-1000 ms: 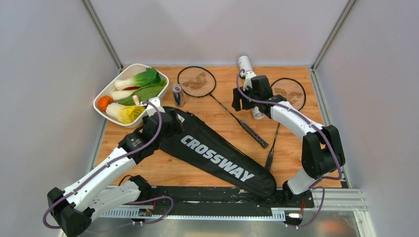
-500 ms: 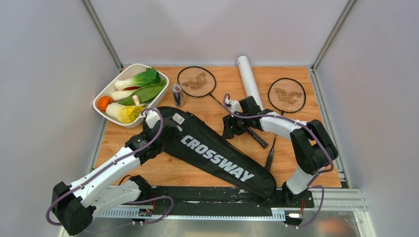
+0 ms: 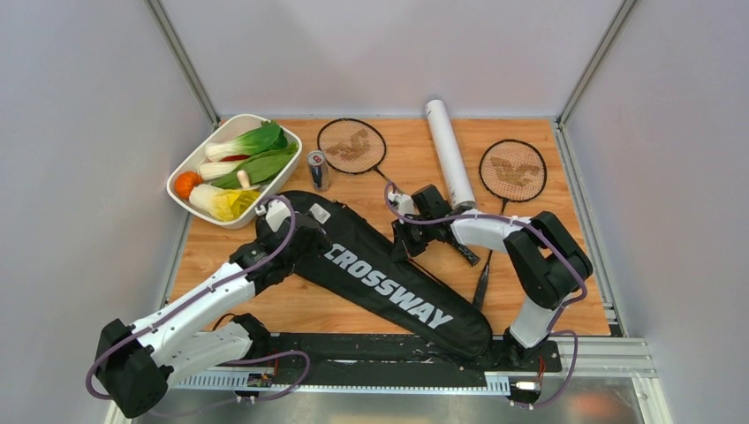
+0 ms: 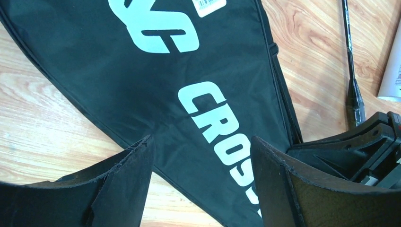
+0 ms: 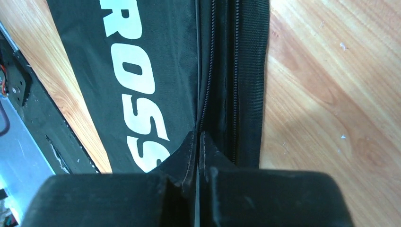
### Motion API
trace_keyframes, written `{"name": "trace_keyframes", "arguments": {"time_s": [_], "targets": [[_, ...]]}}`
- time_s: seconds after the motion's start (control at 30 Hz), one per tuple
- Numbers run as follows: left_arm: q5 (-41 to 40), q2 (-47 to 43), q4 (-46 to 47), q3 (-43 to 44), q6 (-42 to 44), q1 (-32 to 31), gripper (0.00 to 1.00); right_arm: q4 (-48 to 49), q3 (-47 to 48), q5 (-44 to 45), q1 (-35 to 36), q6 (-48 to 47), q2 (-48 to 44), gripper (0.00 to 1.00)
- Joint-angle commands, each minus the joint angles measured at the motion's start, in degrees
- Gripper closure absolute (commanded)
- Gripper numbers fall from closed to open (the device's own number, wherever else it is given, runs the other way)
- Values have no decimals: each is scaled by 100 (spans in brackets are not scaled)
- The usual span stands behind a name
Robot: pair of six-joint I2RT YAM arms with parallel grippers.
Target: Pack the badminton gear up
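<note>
Right gripper (image 3: 408,240), clenched, has swung from the upper-centre white tube (image 3: 449,159) to the mid-frame zipper (image 5: 208,94) of the racket bag (image 3: 389,283); left gripper (image 4: 201,142) hovers released, so unzipping likely starts.

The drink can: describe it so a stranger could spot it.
Start at the white tray of vegetables in the far left corner. Just right of it, before the nearest racket head, stands the drink can, the only upright blue-silver cylinder; the white tube lies flat.
</note>
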Motion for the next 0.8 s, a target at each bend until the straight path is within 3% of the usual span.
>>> {"name": "trace_keyframes", "arguments": {"time_s": [0.0,0.23,0.43,0.77], "targets": [[259,140,318,178,-219,-11,21,642,-175,-9,149,630,-426,100],[847,576,990,319,-441,-20,20,970,-406,741,828,1557,-1141,100],[913,1112,798,497,-912,-25,21,1005,-479,1659,1433,1684,-1575,100],[1100,1474,1196,281,-1259,-137,26,863,-395,2470,2229,1755,-1908,100]]}}
